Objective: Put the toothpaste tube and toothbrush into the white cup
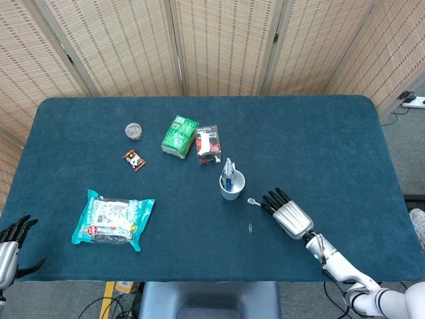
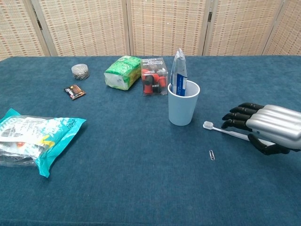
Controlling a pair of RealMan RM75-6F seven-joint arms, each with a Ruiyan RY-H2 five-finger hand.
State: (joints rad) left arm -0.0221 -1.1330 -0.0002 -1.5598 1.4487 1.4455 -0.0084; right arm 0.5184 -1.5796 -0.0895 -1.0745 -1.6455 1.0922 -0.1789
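White plastic toothbrush (image 2: 225, 131) lies flat on the blue counter (image 2: 141, 179), its head pointing left toward the white paper cup (image 2: 183, 104), its handle running under the right hand (image 2: 268, 127). That hand hovers palm down over the handle, fingers apart, gripping nothing. Blue-and-silver toothpaste tube (image 2: 178, 74) stands upright in the cup. Far left, the left hand (image 1: 12, 242) hovers open at the counter's near edge.

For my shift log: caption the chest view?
Right hand over the toothbrush beside the white cup, toothpaste tube already inside.
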